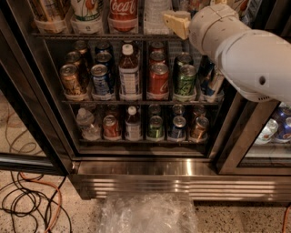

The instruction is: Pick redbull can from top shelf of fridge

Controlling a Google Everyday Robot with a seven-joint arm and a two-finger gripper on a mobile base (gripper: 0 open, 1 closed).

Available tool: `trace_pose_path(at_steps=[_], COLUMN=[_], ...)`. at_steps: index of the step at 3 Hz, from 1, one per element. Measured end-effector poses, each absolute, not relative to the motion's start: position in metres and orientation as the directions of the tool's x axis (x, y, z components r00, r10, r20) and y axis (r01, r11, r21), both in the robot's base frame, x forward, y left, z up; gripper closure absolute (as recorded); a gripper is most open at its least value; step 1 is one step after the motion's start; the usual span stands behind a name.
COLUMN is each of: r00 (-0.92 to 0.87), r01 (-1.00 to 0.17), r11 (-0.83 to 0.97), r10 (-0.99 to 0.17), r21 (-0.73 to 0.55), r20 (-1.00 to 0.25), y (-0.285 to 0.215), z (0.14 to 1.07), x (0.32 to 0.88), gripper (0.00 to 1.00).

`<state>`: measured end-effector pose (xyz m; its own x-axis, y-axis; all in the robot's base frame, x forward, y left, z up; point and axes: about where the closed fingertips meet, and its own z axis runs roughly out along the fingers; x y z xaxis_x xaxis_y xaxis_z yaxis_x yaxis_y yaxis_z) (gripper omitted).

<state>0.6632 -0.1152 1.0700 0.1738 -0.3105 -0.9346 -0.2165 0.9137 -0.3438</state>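
The fridge (pixel 182 168) stands open in front of me, with a dark frame and a shiny steel base strip. The top shelf (pixel 104 35) is a grey wire rack along the upper edge of the view. It carries tall cans (pixel 86 11), a red-labelled cola bottle (pixel 123 11) and a clear bottle (pixel 157 11). My gripper (pixel 176 23) is at the end of the white arm (pixel 241 54). It reaches in from the right at top-shelf height, just right of the clear bottle. The redbull can is hidden: the arm covers the right part of the top shelf.
The middle rack holds short cans, a red can (pixel 158 79), a green can (pixel 186 79) and a bottle (pixel 129 73). A blue and silver can (pixel 212 82) sits partly behind the arm. The lower rack holds more cans. Cables (pixel 32 200) lie on the floor at left, and clear plastic wrap (pixel 145 214) lies in front.
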Motion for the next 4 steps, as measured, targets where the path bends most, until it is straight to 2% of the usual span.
trace_pose_path(at_steps=[2,3,4], r00=[0.177,0.177,0.177], r01=[-0.219,-0.220,-0.220], r11=[0.914,0.915,0.915], r10=[-0.307,-0.304,-0.304], r21=[-0.341,-0.339,-0.339], r20=[-0.935,-0.936,-0.936], y=[-0.1119,-0.1102,-0.1103], z=[1.0739,1.0740,1.0750], x=[0.6655,0.6665,0.6646], gripper=[0.17,0.36,0.59])
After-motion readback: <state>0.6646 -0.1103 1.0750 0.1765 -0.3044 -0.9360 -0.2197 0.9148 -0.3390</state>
